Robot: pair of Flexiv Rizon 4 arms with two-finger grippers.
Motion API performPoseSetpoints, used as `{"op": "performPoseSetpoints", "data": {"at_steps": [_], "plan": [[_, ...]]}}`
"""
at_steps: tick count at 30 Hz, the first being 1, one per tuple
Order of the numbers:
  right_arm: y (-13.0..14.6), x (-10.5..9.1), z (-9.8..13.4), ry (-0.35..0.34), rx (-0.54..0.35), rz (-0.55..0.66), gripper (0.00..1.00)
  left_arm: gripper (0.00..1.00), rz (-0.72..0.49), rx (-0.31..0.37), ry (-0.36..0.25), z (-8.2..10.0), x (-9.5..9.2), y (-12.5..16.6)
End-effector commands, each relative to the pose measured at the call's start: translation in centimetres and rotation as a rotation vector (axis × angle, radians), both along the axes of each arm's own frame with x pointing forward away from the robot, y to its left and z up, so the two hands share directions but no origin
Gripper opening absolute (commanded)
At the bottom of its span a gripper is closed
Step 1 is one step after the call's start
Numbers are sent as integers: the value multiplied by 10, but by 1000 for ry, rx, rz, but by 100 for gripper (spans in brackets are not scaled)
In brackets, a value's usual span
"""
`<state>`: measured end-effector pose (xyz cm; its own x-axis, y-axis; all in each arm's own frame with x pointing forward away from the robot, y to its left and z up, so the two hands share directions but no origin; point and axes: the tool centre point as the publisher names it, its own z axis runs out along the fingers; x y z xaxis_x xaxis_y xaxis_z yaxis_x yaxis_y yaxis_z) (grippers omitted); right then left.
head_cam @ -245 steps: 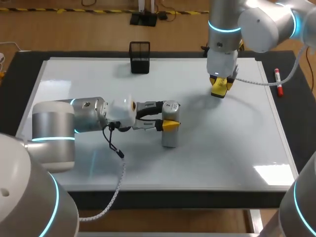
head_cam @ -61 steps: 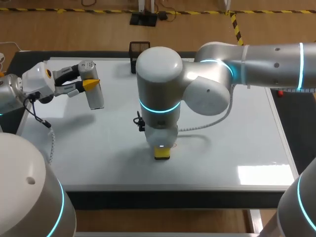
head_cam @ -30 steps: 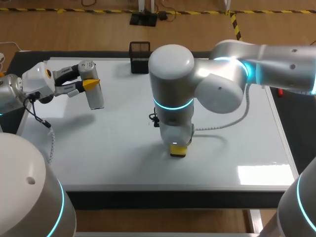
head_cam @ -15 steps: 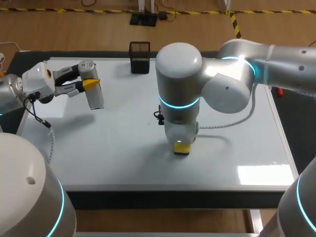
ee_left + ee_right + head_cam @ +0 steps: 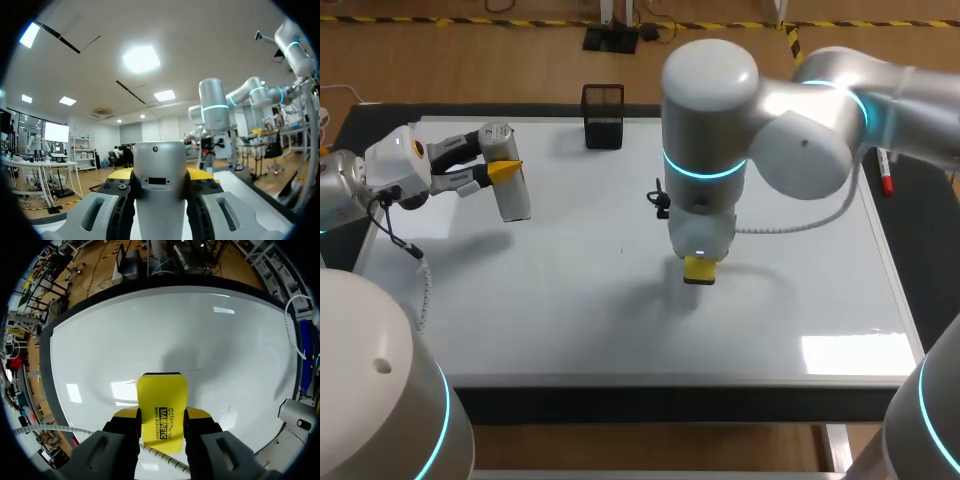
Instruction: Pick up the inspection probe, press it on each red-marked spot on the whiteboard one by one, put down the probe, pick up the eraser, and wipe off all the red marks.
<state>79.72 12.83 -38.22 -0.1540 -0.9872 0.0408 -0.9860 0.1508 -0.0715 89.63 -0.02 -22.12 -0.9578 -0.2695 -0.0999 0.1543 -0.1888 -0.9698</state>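
Note:
My left gripper [image 5: 500, 170] is shut on the silver cylindrical inspection probe [image 5: 508, 182] and holds it upright above the far left corner of the whiteboard [image 5: 800, 260]. In the left wrist view the probe [image 5: 160, 185] fills the gap between the fingers of the left gripper [image 5: 160, 175]. My right gripper [image 5: 700, 262] points down near the board's middle, shut on the yellow eraser [image 5: 700, 270]. From the right wrist the eraser [image 5: 162, 412] sits between that gripper's [image 5: 162, 421] fingers, close over the whiteboard [image 5: 175, 335]. I see a few faint red marks on the board.
A black mesh pen holder [image 5: 603, 115] stands at the board's far edge. A red marker [image 5: 887, 182] lies just off the board's right side. The right arm's big elbow [image 5: 710, 90] hangs over the board's middle.
My right arm has carried the eraser across the board to the left and nearer the front edge. The left arm and the probe have moved to the left.

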Motion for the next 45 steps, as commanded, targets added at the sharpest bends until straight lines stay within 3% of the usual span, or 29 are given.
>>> {"op": "performPoseSetpoints", "data": {"at_steps": [1,14,21,45], "plan": [[-3,-1,1,-5,2,3,0,0,0,1,0,1,-1,0],[-3,4,1,-7,-3,9,0,0,0,1,0,1,-1,0],[4,54,4,-45,-21,69,0,0,0,1,0,1,-1,0],[36,228,-8,10,-15,139,0,0,0,1,0,1,-1,0]]}}
